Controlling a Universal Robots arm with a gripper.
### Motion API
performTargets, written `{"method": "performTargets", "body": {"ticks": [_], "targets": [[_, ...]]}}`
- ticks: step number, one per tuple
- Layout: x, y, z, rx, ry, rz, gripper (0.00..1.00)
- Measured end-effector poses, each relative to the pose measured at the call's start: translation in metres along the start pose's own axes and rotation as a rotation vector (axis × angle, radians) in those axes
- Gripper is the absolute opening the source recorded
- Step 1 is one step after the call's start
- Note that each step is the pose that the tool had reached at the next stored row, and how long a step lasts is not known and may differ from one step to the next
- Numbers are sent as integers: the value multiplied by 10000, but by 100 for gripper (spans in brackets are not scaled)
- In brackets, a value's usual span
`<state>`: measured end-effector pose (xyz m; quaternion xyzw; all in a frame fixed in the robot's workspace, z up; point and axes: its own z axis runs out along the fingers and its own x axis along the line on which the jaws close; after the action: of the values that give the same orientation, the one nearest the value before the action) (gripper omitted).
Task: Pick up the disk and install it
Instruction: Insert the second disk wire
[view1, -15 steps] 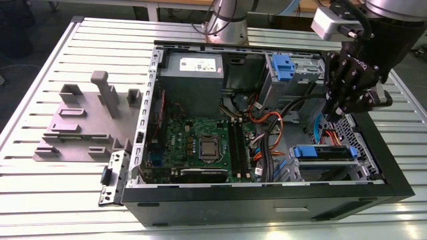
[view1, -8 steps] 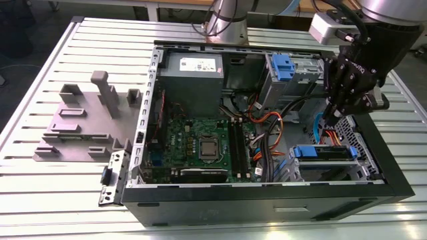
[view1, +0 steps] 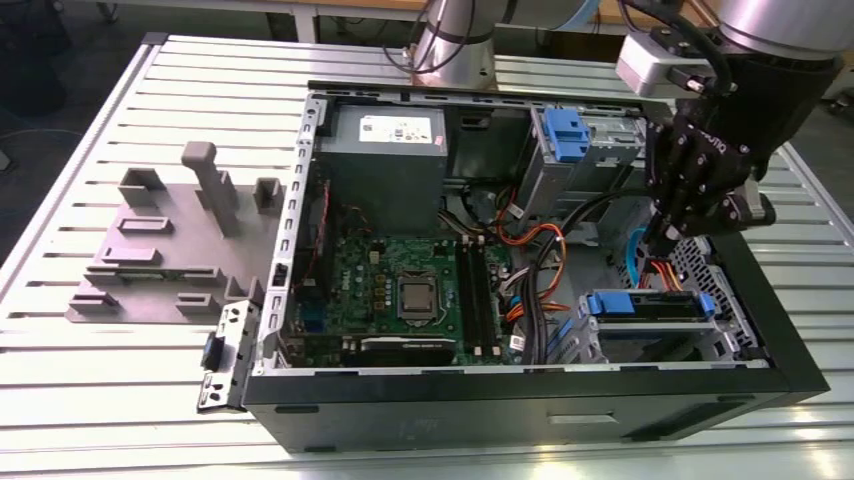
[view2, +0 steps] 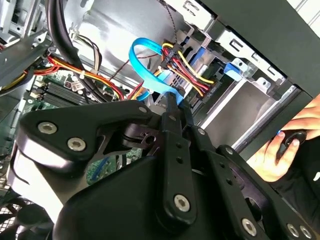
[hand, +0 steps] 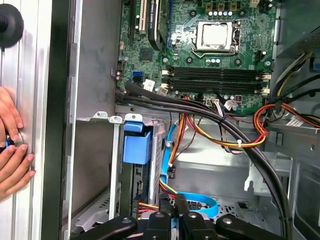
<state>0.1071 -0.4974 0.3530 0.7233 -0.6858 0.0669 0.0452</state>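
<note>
Disk: the flat silver hard drive in its bright blue plastic carrier (view1: 650, 304) lies in the lower drive cage at the front corner of the open black computer case (view1: 534, 405), on the exterior view's right. In the first wrist view its blue end (hand: 136, 145) sits flush between the cage's metal walls.
Gripper: the black two-finger gripper (view1: 671, 232) hangs inside the case just above the cage, among the red, yellow and blue cables (view2: 150, 75). Its fingers look nearly closed, most likely with a cable between them.
Done: by the look of it the disk is picked up and slid into its bay, and the gripper is apart from it.
Left: whether the carrier is latched fully home, or any cable is plugged into it, cannot be told.
Bystander: a person's hands (hand: 12, 150) rest on the ribbed metal table (view1: 134, 380) beside the case.
</note>
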Motion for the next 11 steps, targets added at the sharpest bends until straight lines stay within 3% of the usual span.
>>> {"method": "performTargets", "body": {"ticks": [11], "targets": [[150,75,68,47,-15,-121,16]]}}
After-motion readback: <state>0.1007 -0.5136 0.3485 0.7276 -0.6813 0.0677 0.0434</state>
